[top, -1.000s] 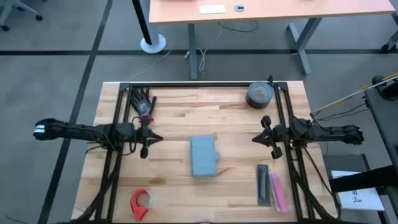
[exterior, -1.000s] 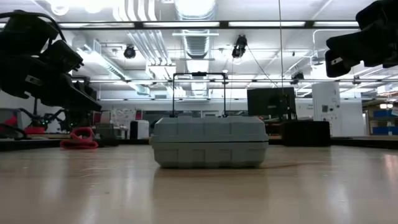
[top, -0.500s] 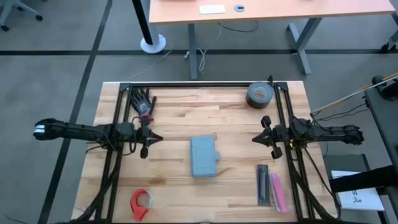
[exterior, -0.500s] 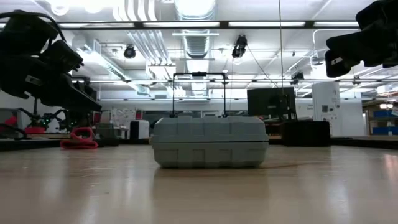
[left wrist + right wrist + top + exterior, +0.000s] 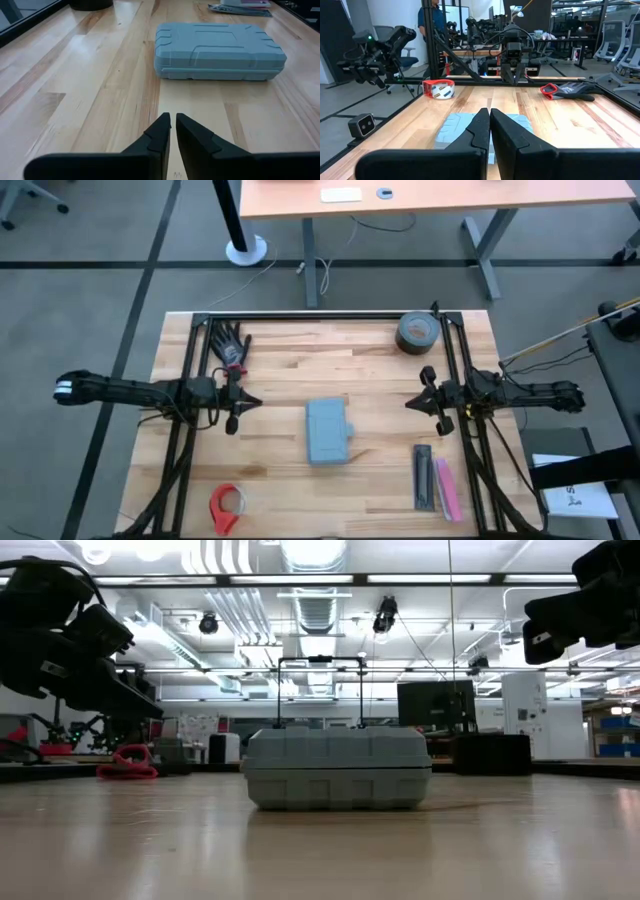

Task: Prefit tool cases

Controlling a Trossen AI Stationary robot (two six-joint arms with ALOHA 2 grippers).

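Tool case [image 5: 328,431] lies closed mid-worktop [image 5: 290,360], untouched. Left claw [image 5: 243,402] nearly closed, right claw [image 5: 418,402] closed, both empty. Next: reach in, open it.

The tool case [image 5: 328,431] is pale blue-grey on a light, striped wooden surface [image 5: 280,360]. A red tape roll [image 5: 226,504] (clear inside), a dark grey tape roll [image 5: 417,332], and black and pink bars [image 5: 436,479] lie around it, with a black-and-red glove [image 5: 231,344].
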